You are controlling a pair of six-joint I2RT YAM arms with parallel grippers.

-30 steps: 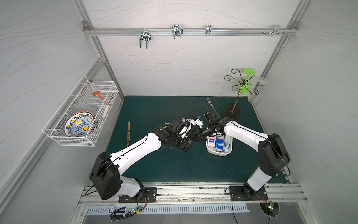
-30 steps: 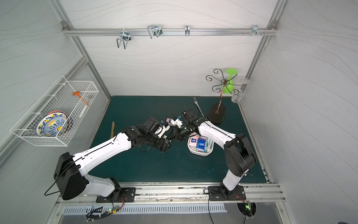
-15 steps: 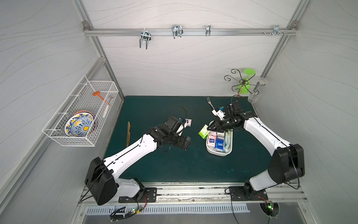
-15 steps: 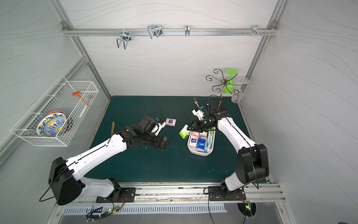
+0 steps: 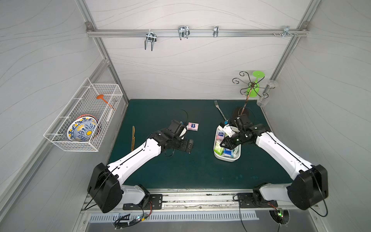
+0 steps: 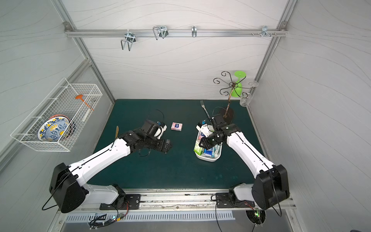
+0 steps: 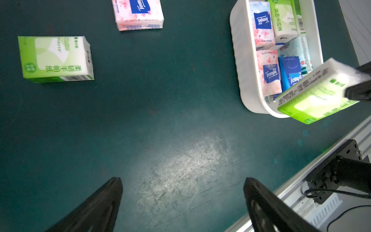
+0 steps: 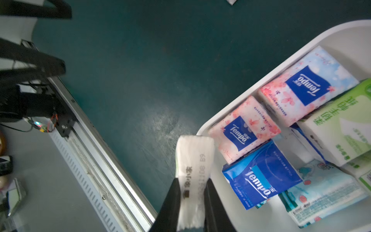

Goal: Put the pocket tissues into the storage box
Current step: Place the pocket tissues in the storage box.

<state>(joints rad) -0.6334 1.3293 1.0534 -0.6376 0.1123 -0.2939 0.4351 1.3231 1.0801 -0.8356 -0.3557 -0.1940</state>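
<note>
Dark green matting (image 5: 180, 170) covers the tabletop of a white-panelled enclosure in both top views. On it, at the robot's right, lies the shallow white plastic storage box (image 5: 225, 158) with rounded corners. It holds plastic-wrapped pocket tissue packets lying flat and close together: two pink floral (image 8: 244, 128), one dark blue (image 8: 261, 174), one light blue (image 8: 325, 190) and green ones (image 8: 341, 124).

The right gripper (image 8: 191, 184) has its fingers clamped on the narrow end of a green-and-white packet (image 7: 313, 96). It is carried tilted above the rim at the box end nearer the robot's base.

The left gripper (image 7: 182, 180) hangs above bare mat, jaws spread wide with nothing between them.

Two packets lie loose on the mat, well apart from the box. One is a pink floral packet (image 5: 193, 126) just beyond the left wrist. The other is a green packet (image 7: 55, 58), seen only in the left wrist view.
</note>
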